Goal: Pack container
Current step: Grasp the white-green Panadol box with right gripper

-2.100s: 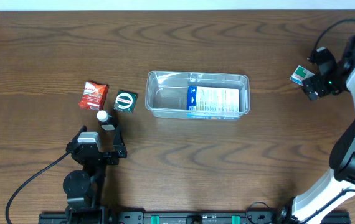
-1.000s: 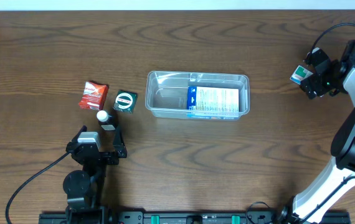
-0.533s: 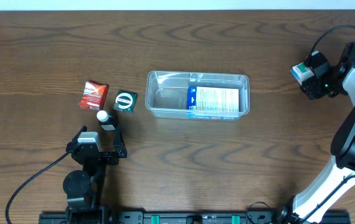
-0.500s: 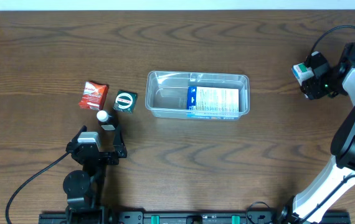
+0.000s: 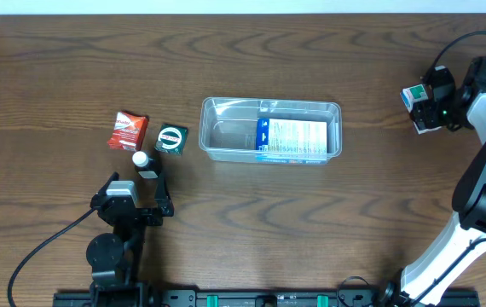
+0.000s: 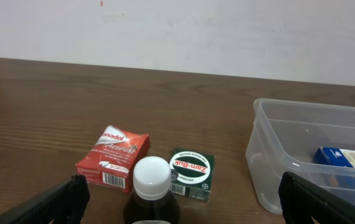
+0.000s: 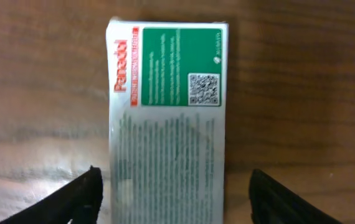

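**Container** [image 5: 211, 128]: a clear rectangular tub with rounded corners. It is being shown upright at the middle of the worktop [image 5: 55, 68]. A blue-and-white box [image 5: 292, 136] is being carried flat in its right half.

**Left tool** [image 6: 184, 190]: it is being held raised at the near left of the worktop. Its fingers are being kept spread wide and nothing is being pinched. A dark bottle [image 6: 152, 186] with a white cap is being framed upright between them, apart from both.

**Red packet** [image 6: 112, 157] and **green box** [image 6: 190, 174]: these are being shown lying side by side just beyond the bottle. They are to the left of the container, near it but apart.

**Right tool** [image 5: 419, 102]: it is being held at the far right of the worktop, well apart from the container. Its fingers are being held spread on either side of a white-and-green box [image 7: 168, 106] lying flat on the worktop. In the right wrist view a gap is being shown on each side of the box, so it is not being pinched.
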`<state>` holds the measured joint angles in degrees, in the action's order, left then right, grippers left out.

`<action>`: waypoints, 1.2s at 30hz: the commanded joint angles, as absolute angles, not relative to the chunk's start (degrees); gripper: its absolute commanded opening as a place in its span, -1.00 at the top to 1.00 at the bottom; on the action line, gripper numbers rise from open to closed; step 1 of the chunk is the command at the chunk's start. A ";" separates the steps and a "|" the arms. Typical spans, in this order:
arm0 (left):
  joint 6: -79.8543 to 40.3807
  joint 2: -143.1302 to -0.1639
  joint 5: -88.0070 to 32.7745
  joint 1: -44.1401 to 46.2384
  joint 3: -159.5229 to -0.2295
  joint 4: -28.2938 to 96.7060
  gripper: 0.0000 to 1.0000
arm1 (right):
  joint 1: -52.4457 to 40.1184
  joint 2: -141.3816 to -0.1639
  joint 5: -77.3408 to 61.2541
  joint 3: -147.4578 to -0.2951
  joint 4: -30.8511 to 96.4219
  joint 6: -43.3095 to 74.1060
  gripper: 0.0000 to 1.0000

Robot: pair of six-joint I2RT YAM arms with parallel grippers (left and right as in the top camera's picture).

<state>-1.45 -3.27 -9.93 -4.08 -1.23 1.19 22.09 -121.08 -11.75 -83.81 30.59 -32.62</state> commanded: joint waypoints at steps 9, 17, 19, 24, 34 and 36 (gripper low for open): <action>-1.17 -3.25 -10.52 -4.32 -0.23 3.18 -0.96 | 20.95 -121.78 -13.78 -83.55 32.53 -26.13 0.03; -1.17 -3.25 -10.52 -4.32 -0.23 3.18 -0.96 | 20.93 -121.78 -13.78 -83.57 34.81 -24.40 0.27; -1.17 -3.25 -10.52 -4.32 -0.23 3.18 -0.96 | 20.93 -121.73 -13.85 -83.57 35.16 -23.33 0.30; -1.17 -3.25 -10.52 -4.32 -0.23 3.18 -0.96 | 20.93 -120.27 -14.35 -83.61 35.66 -21.80 0.33; -1.17 -3.25 -10.52 -4.32 -0.23 3.18 -0.96 | 20.64 -108.97 -20.51 -85.49 37.50 -21.23 0.31; -1.17 -3.25 -10.52 -4.32 -0.23 3.18 -0.96 | 20.10 -105.78 -21.56 -85.49 38.00 -21.23 0.31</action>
